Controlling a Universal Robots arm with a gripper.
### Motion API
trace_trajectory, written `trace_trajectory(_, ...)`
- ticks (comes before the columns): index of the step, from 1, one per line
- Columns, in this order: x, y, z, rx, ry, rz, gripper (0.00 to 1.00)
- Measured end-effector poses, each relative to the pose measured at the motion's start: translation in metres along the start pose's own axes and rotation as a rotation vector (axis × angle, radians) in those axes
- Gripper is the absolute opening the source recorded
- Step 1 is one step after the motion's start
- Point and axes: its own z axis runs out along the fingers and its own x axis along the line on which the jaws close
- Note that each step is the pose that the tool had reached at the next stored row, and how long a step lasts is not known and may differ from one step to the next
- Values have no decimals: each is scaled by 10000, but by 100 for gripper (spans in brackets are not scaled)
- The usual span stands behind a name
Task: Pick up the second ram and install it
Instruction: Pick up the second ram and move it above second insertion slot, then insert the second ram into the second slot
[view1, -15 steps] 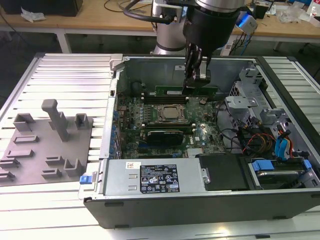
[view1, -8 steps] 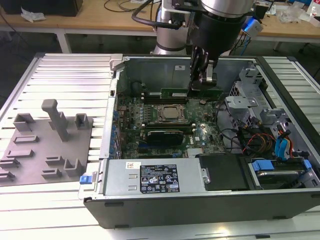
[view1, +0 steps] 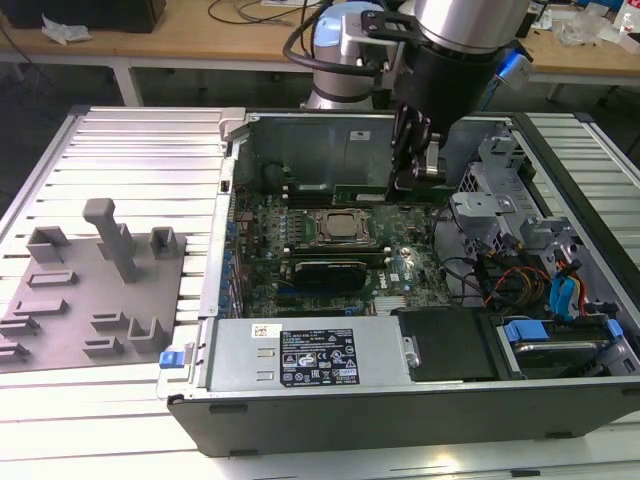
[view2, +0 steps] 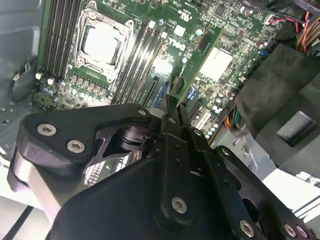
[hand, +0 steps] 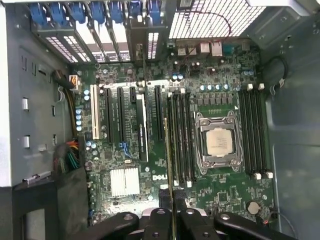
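Black at the gripper (view2: 175, 107): clenched near the middle of the second ram (view2: 201, 52); holds the thin green stick in the air, apart from the board (hand: 220, 200). Hangs near the long dark slots (hand: 182, 137) beside the silver socket (hand: 217, 142), roughly parallel to them in the first wrist view. Could come down tilted or one row off and grind the contact edge on a slot wall. Could pivot in so small a pinch under pressing force. Could meet shut latches (hand: 189, 184), unreadable from here.

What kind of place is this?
Probably a robotics lab or workshop: a robot arm, its claw gripping the second ram, over an open computer case on a slatted metal table, wooden workbenches behind.
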Motion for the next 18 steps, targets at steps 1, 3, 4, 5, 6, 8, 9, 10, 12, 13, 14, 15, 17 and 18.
trace_trajectory(1,-2,-17,16,-2,1,-1,14)
trace_trajectory(3,-22,-49,47,-4,0,-1,14)
trace_trajectory(4,-30,-56,55,-5,0,0,14)
trace_trajectory(5,-54,-61,83,-5,1,0,14)
trace_trajectory(6,-58,-62,93,-5,0,-2,14)
trace_trajectory(8,-58,-62,96,-5,1,0,14)
trace_trajectory(9,-58,-62,97,-5,1,0,14)
trace_trajectory(10,-58,-62,98,-5,1,0,14)
trace_trajectory(12,-58,-62,99,-5,0,0,14)
trace_trajectory(13,-58,-62,99,-5,0,0,14)
trace_trajectory(14,-58,-62,100,-5,0,0,14)
trace_trajectory(15,-58,-62,103,-5,-4,-1,14)
trace_trajectory(17,-57,-56,113,-7,-22,0,14)
trace_trajectory(18,-56,-55,118,-7,-30,-1,14)
